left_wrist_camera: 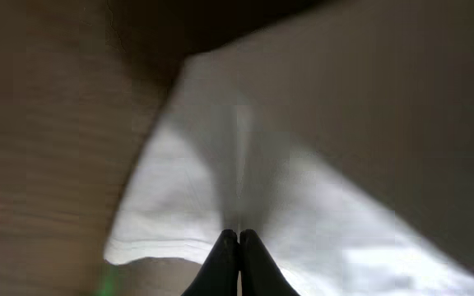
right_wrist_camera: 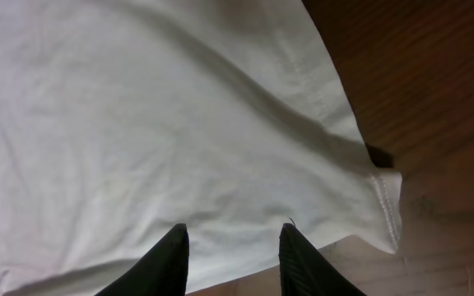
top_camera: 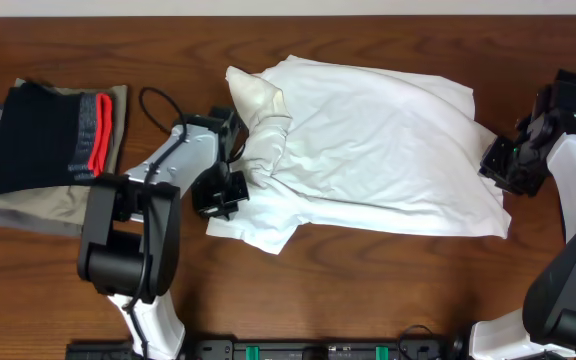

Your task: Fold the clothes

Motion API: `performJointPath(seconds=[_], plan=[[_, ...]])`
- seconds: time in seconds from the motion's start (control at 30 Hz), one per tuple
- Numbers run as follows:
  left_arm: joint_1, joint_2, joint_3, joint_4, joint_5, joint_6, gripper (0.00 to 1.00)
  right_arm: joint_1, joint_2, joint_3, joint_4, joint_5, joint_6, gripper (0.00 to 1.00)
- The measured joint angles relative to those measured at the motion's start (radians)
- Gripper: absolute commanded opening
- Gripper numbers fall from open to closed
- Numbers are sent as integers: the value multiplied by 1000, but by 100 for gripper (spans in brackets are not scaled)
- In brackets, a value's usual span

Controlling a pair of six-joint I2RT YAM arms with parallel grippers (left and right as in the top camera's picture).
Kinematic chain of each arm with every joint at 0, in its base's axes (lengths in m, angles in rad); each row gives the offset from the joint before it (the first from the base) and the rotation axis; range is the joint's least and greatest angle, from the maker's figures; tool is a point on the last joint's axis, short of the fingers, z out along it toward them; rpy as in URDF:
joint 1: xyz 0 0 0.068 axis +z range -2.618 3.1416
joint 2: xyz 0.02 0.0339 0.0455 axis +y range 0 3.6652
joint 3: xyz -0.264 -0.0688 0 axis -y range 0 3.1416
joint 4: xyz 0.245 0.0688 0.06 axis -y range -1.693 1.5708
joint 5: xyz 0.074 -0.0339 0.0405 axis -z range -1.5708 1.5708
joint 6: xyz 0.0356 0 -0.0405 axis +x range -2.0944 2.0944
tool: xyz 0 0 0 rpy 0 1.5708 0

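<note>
- left gripper (left_wrist_camera: 239,233): fingers pressed together, pinching a raised ridge of the white T-shirt (top_camera: 378,140).
- right gripper (right_wrist_camera: 234,232): jaws partly spread over the shirt's hem.
- Only the overhead view shows the dark garment stack (top_camera: 53,140).

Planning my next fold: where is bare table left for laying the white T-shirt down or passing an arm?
Widest bare wood: the front strip of table, bordered by the T-shirt, the left arm and the right arm. Also the back-left corner, behind the garment stack. Crowded: between stack and shirt, where the left arm and black cable lie.
</note>
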Motion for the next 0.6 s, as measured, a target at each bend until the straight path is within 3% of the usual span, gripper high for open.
performJointPath(seconds=[0.33,0.6], plan=[[71,-24,-86,53,56,-64,6,0,0,0,13,0,-4,34],[140,-39,-150,8,106,-132,6,0,0,0,33,-2,-4,34]])
